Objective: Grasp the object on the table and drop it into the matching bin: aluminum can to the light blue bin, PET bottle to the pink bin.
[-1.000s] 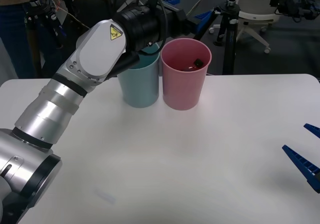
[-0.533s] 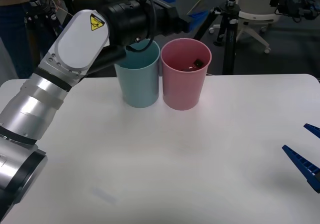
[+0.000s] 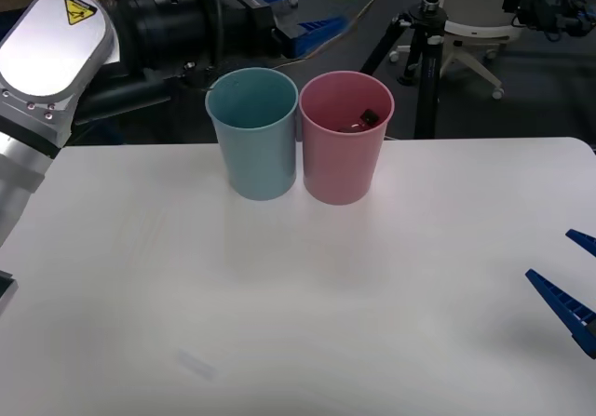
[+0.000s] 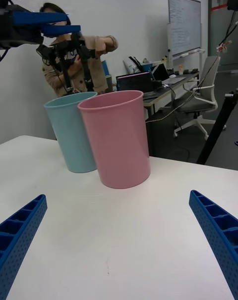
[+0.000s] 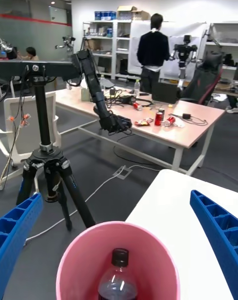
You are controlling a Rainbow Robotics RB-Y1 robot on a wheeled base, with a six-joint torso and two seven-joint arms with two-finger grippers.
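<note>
Since a second ago the left gripper (image 3: 279, 11) has moved left, high above the bins, fingers apart — the bottle (image 5: 118, 282) sits inside the pink bin (image 3: 344, 137), apparently delivered.

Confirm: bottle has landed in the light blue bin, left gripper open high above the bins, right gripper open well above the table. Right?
Not quite: the bottle is in the pink bin, not the light blue bin. The left wrist view shows its black cap inside the pink rim. The rest stands: the left gripper is open high above the bins, and the right gripper is open well above the table.
</note>
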